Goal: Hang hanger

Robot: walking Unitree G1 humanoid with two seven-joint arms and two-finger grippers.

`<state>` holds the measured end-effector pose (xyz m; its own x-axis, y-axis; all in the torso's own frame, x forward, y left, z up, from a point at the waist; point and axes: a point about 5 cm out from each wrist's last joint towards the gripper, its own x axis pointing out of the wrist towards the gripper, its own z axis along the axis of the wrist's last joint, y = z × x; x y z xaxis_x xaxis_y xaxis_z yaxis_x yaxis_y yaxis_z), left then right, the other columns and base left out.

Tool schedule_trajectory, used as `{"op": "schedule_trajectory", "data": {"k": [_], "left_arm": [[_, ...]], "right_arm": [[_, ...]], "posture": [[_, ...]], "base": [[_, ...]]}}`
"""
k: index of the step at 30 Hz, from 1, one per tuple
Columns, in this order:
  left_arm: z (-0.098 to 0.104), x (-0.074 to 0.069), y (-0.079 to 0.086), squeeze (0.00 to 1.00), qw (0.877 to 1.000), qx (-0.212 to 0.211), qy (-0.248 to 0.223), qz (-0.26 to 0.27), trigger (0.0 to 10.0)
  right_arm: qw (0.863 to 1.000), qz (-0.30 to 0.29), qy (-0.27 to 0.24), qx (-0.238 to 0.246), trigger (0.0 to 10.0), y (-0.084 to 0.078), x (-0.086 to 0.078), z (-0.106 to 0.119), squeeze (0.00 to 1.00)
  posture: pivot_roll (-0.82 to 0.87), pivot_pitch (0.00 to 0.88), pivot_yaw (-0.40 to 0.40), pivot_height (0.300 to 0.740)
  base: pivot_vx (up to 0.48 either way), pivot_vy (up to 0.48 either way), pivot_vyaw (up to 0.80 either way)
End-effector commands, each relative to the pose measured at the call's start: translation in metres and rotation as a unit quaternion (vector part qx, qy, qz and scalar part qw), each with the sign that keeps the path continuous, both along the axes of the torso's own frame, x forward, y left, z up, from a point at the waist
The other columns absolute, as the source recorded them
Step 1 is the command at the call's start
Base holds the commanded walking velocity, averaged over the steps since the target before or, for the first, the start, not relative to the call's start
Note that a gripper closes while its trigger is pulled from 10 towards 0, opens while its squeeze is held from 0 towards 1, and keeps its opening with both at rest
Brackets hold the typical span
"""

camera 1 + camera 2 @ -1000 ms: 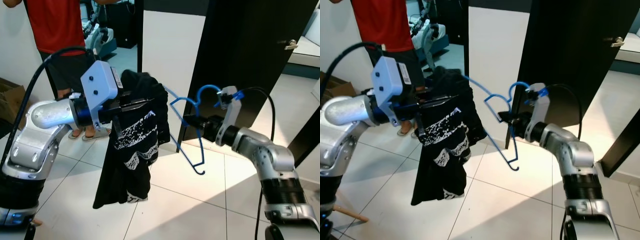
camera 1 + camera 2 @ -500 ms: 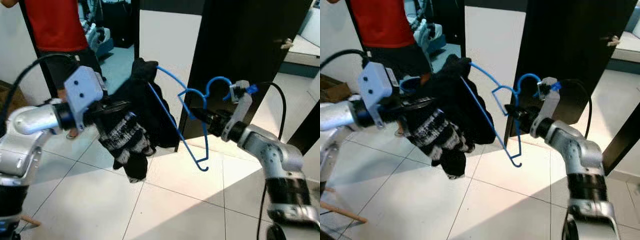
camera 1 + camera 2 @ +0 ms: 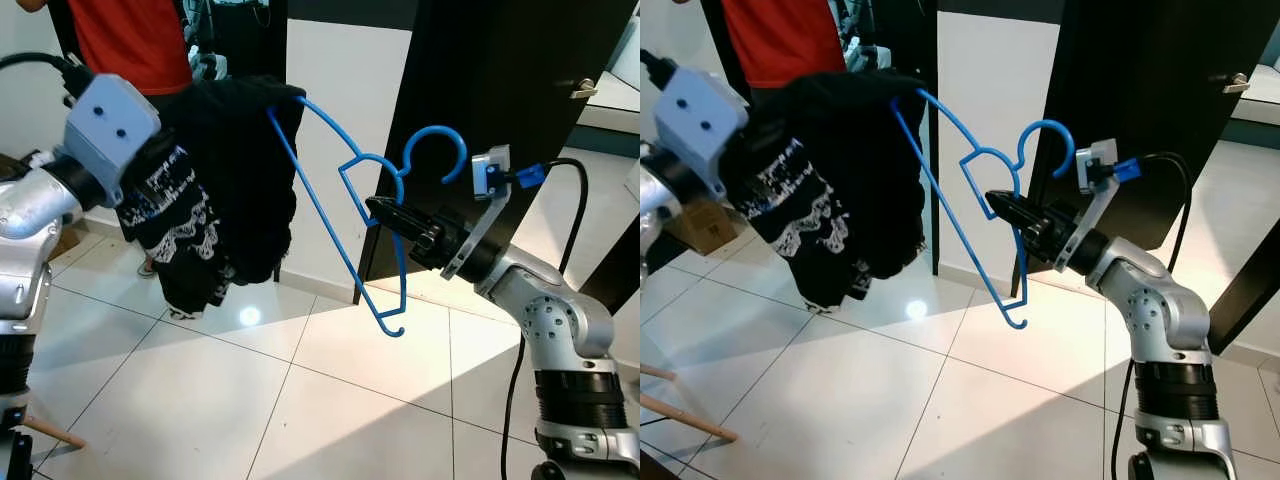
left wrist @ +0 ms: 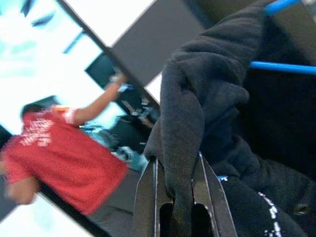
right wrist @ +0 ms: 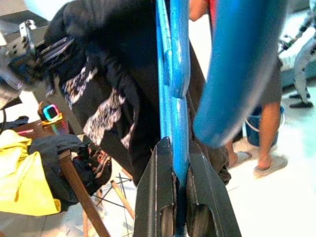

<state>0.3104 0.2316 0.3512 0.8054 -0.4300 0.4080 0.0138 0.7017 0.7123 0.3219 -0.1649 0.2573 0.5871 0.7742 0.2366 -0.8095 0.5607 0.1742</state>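
A blue plastic hanger (image 3: 352, 218) hangs in mid-air before me, its hook (image 3: 437, 148) curling up at the right. My right gripper (image 3: 385, 212) is shut on the hanger just below the hook, as the right wrist view shows (image 5: 175, 197). A black garment with white print (image 3: 205, 190) drapes over the hanger's left shoulder. My left gripper (image 4: 174, 173) is shut on a fold of that black cloth, holding it high at the left.
A dark open door (image 3: 500, 90) and a white wall panel (image 3: 340, 110) stand straight ahead. A person in a red shirt (image 3: 135, 40) stands at the back left. Pale floor tiles (image 3: 330, 400) lie below. Yellow cloth (image 5: 19, 168) sits on a wooden rack.
My left arm has lifted the black garment higher and to the left, bunching it near the hanger's shoulder. The right gripper has kept its hold while the hanger tilted up.
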Motion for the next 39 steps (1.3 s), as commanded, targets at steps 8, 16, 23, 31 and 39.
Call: {"op": "schedule_trajectory", "data": {"k": [8,16,23,31,39], "left_arm": [[0.034,-0.009,-0.009,0.0,0.995,0.024,-0.062,-0.068,10.0],[0.037,-0.013,-0.042,0.0,0.983,0.054,-0.055,-0.167,10.0],[0.033,-0.016,-0.049,0.0,0.971,0.081,-0.025,-0.223,10.0],[0.028,-0.016,-0.031,0.0,0.967,0.134,0.029,-0.216,10.0],[0.036,-0.019,-0.017,0.0,0.971,0.142,0.023,-0.188,10.0]], "right_arm": [[0.992,0.052,-0.031,-0.112,10.0,0.001,-0.02,-0.019,0.0],[0.988,0.075,-0.042,-0.131,10.0,0.009,-0.026,-0.02,0.0],[0.985,0.125,-0.078,-0.09,10.0,0.008,-0.037,-0.01,0.0],[0.976,0.199,-0.084,-0.005,10.0,-0.013,-0.049,-0.002,0.0],[0.976,0.204,-0.065,-0.027,10.0,-0.023,-0.051,-0.009,0.0]], "posture": [[0.0,0.0,-0.064,0.74],[0.0,0.0,-0.062,0.74],[0.0,0.0,-0.061,0.74],[0.01,0.0,-0.063,0.74],[0.01,0.0,-0.062,0.74]], "base": [[0.0,0.0,0.0],[0.0,0.0,0.0],[0.0,0.0,0.0],[0.0,0.0,0.0],[0.0,0.0,0.0]]}}
